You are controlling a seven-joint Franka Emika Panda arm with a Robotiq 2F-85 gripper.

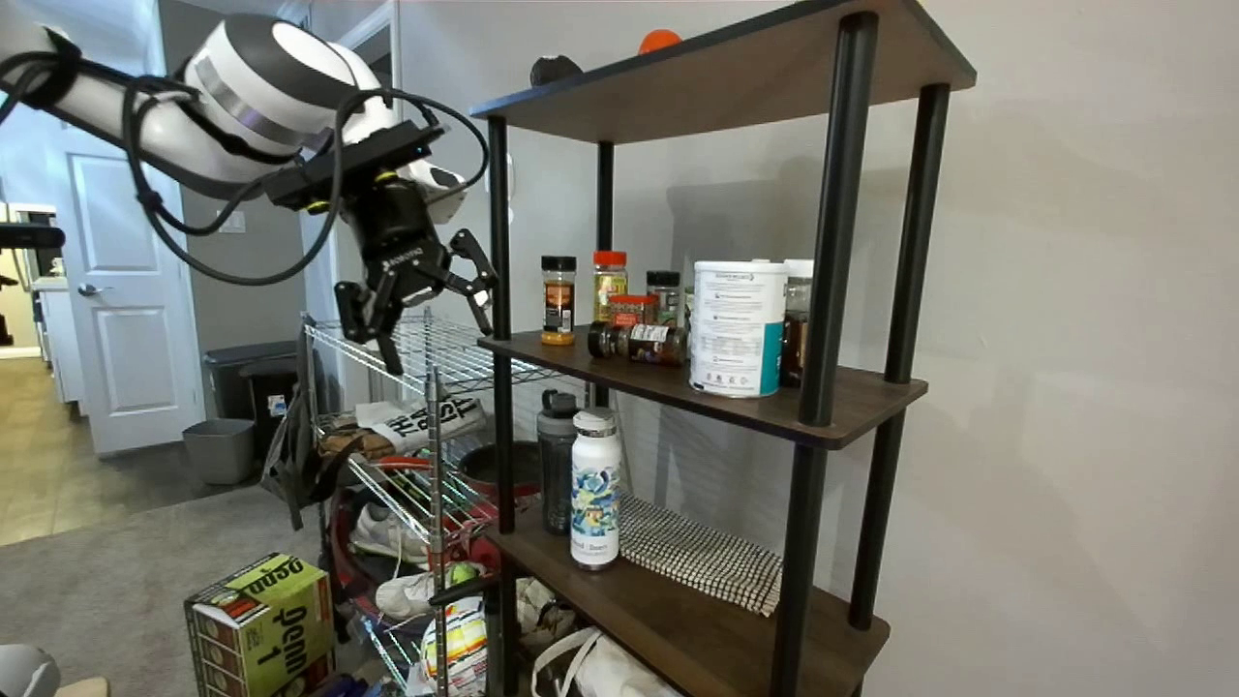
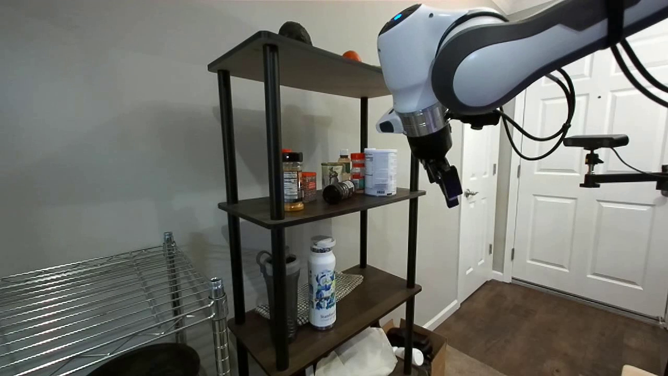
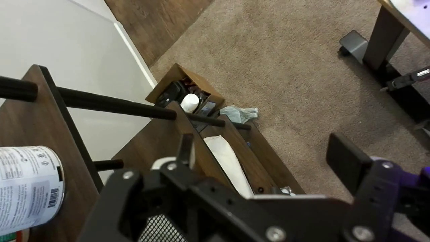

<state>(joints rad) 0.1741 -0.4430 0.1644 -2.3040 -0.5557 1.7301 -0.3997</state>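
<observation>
My gripper [image 1: 438, 339] hangs in the air in front of the brown shelf unit, its jaws wide apart with nothing between them. In the wrist view both fingers show, the right pad [image 3: 347, 161] over carpet far below. On the middle shelf [image 1: 619, 373] stands a white canister [image 1: 740, 329], also seen at the left edge of the wrist view. Beside it a dark-capped jar [image 2: 338, 192] lies on its side. An upright spice jar [image 1: 559, 300] and several other seasoning containers stand around it. Below, a white patterned bottle [image 2: 322, 284] stands by a dark grey bottle [image 1: 556, 465].
Black posts [image 1: 834, 223] hold up the shelves. A dark round object [image 2: 295, 32] and an orange one [image 2: 352, 55] sit on top. A checkered cloth [image 1: 697, 552] lies on the lower shelf. A wire rack [image 2: 104, 297] adjoins the unit; a cardboard box [image 3: 203, 85] is on the floor.
</observation>
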